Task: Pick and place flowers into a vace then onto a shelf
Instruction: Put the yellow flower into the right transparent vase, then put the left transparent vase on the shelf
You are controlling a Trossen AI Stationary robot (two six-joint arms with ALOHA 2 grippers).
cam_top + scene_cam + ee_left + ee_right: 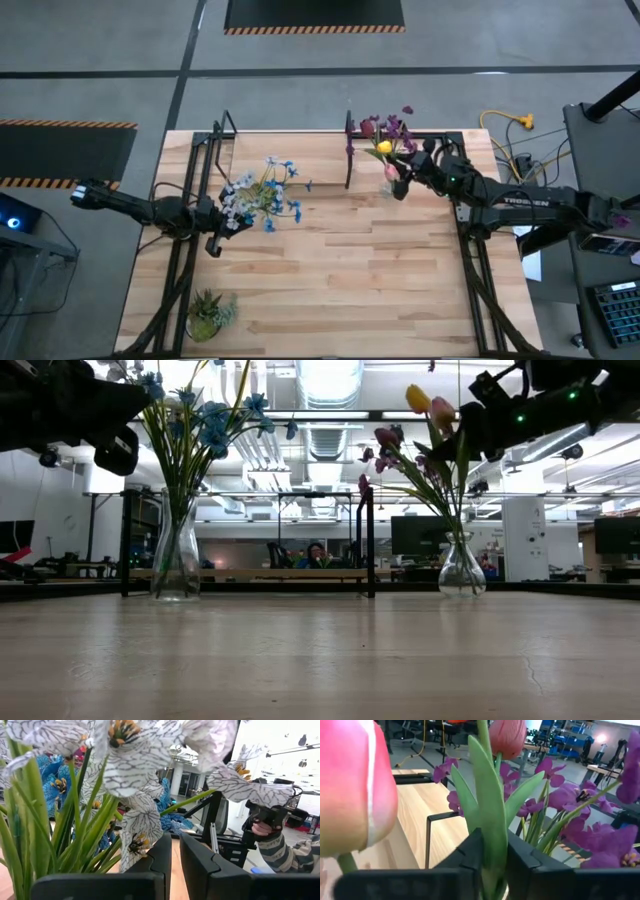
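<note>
There are two glass vases (176, 565) (461, 571), two bunches of flowers (262, 197) (388, 135), one small potted plant (207, 312), one shelf (290, 158), and two robot arms (140, 208) (520, 205).

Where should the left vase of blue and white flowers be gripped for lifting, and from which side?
Grip the left vase at its narrow neck, just under the blue and white flowers, coming level from the left gripper side; its body flares wider below, and stems crowd the top.

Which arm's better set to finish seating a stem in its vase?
Right. The right pincer is clamped on a green tulip stem above the right vase; the left pincer grips nothing.
</note>
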